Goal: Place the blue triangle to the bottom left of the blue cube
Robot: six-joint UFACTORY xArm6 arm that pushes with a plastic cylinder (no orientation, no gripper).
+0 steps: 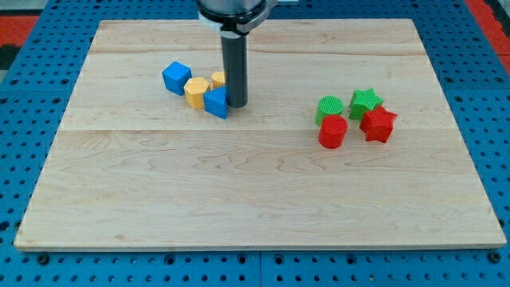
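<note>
The blue cube (176, 77) sits on the wooden board (255, 183) at the upper left. The blue triangle (216, 103) lies to its lower right, with a yellow hexagonal block (196, 92) between them. My tip (236, 104) rests just right of the blue triangle, touching or almost touching its right side. A second yellow block (218, 79) is partly hidden behind the rod.
At the view's right is a cluster: a green rounded block (329, 108), a green star (366, 100), a red cylinder (332, 131) and a red star (378, 123). Blue perforated table surrounds the board.
</note>
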